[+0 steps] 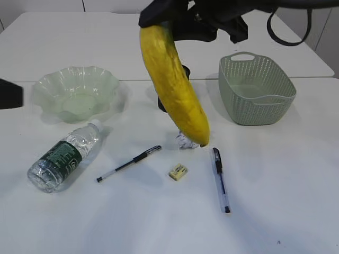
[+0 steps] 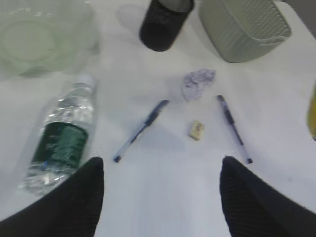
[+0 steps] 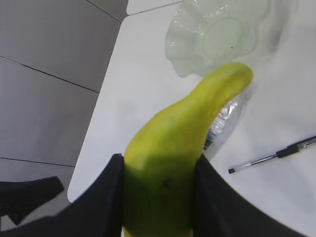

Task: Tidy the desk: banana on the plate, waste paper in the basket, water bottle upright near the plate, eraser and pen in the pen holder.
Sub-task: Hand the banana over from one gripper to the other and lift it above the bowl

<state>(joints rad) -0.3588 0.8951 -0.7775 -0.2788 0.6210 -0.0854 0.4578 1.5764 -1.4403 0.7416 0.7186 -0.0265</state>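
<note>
My right gripper point(image 3: 158, 197) is shut on the yellow banana point(image 1: 175, 84) and holds it in the air above the table's middle, its tip hanging down; it fills the right wrist view point(image 3: 182, 143). The pale green glass plate point(image 1: 77, 90) is at the back left. The water bottle point(image 1: 63, 156) lies on its side at the front left. A crumpled waste paper point(image 1: 185, 141) lies behind the banana's tip. The eraser point(image 1: 178, 171) lies between two pens point(image 1: 128, 163) point(image 1: 221, 179). The black pen holder point(image 2: 164, 22) stands next to the green basket point(image 1: 257, 90). My left gripper point(image 2: 160, 197) is open and empty.
The plate also shows in the right wrist view point(image 3: 222, 34), with the table's left edge point(image 3: 103, 108) beside it. The left arm is only a dark shape at the exterior view's left edge point(image 1: 10, 94).
</note>
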